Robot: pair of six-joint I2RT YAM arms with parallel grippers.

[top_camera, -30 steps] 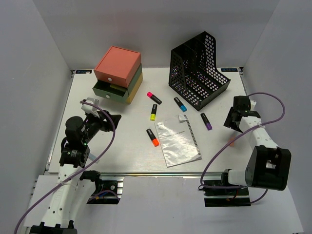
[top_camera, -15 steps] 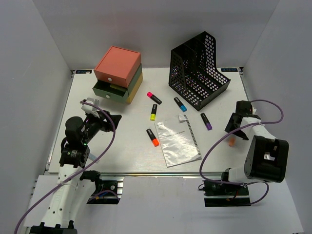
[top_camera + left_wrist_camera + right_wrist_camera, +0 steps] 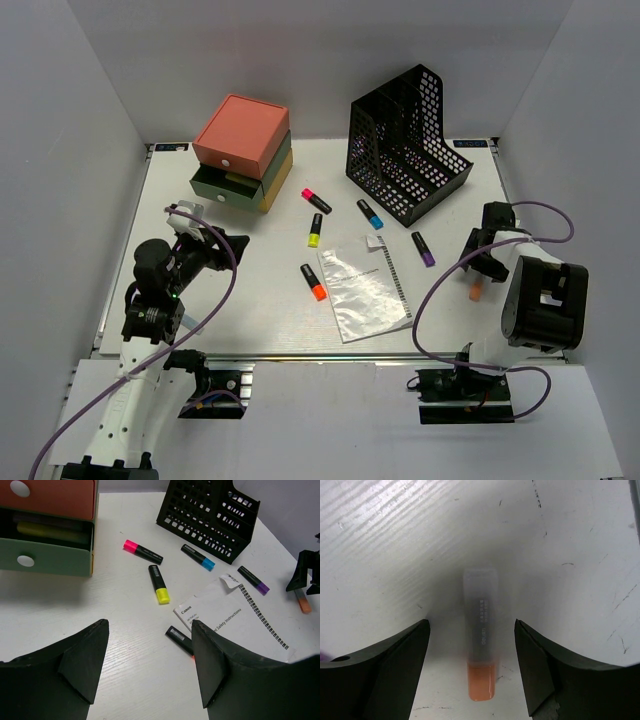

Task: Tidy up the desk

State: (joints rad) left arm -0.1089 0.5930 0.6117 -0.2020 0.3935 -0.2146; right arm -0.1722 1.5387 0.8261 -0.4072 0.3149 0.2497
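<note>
The white desk [image 3: 250,290] bears loose pens. Pink [image 3: 315,199], yellow [image 3: 315,230], blue [image 3: 370,213], purple [image 3: 423,248] and orange [image 3: 313,282] highlighters lie round a bagged manual [image 3: 363,288]. A grey marker with an orange end [image 3: 481,635] lies at the right edge; it also shows in the top view [image 3: 476,290]. My right gripper [image 3: 471,625] is open and low over the marker, one finger on each side, not touching it. My left gripper [image 3: 150,625] is open and empty above the desk's left part [image 3: 225,245].
A black mesh file holder [image 3: 405,145] stands at the back right. A pink-green-yellow drawer box [image 3: 243,150] stands at the back left, its green drawer [image 3: 45,555] pulled out. A metal rail [image 3: 300,357] runs along the near edge. White walls enclose the desk.
My right gripper has come down almost straight, now straddling the orange-ended marker. The left arm has not moved.
</note>
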